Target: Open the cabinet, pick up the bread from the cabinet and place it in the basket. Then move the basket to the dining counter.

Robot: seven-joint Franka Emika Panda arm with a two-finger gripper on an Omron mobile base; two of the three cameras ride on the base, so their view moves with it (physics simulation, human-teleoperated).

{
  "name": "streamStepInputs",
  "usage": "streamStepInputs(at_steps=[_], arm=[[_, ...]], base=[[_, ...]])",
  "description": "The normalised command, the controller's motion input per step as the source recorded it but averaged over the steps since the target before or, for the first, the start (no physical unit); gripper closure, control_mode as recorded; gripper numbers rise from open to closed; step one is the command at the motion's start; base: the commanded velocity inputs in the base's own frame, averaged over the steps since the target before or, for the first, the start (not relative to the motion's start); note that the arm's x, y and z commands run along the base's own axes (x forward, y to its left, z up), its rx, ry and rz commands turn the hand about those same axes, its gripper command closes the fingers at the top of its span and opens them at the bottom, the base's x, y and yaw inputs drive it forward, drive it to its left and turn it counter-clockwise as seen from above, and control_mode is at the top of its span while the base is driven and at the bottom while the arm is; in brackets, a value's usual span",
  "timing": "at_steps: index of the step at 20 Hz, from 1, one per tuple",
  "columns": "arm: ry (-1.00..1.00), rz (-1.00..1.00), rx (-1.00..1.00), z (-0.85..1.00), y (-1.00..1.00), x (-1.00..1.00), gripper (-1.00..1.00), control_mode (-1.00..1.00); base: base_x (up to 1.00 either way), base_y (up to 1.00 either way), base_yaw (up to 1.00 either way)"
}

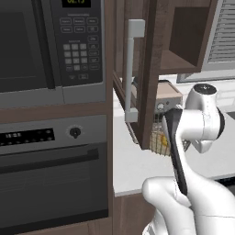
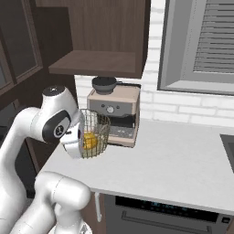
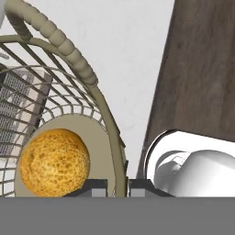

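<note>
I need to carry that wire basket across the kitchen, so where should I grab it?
Grip the basket by its thin wire rim, from above, one finger inside and one outside. The whole basket is too wide to span, and the bread lies low inside, clear of the rim.

- Light is even and flat across all three rendered views; no single source shows.
- The white worktop (image 2: 183, 160) is bright and uniformly lit, without glare.
- The cabinet (image 2: 98, 34) underside and the corner to its left fall into soft shade.
- The microwave (image 1: 50, 46) and oven (image 1: 50, 170) fronts are dim, with faint sheen only.
- Both base views are slightly soft and low in resolution; keypad labels are unreadable.
- The hand view is sharp: the bread (image 3: 54, 163) crust and the basket (image 3: 92, 92) wires are crisp.
- Edges show no visible bending.
</note>
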Motion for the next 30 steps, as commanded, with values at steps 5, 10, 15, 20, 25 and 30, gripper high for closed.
streamStepInputs(at_steps=[5, 10, 15, 20, 25, 30], arm=[[0.00, -0.10, -0.01, 0.89, 0.00, -0.34, 1.00, -1.00], [0.00, -0.01, 0.00, 0.58, 0.00, -0.24, 1.00, -1.00], [0.00, 0.00, 0.00, 0.04, 0.00, -0.11, 1.00, -1.00], [-0.04, 0.00, 0.00, 0.00, 0.00, -0.33, 1.00, -1.00], [-0.01, 0.00, 0.00, 0.00, 0.00, -0.19, 1.00, -1.00], [0.00, 0.00, 0.00, 0.00, 0.00, -0.04, 1.00, -1.00]], base=[[0.00, 0.00, 0.00], [0.00, 0.00, 0.00], [0.00, 0.00, 0.00], [0.00, 0.00, 0.00], [0.00, 0.00, 0.00], [0.00, 0.00, 0.00]])
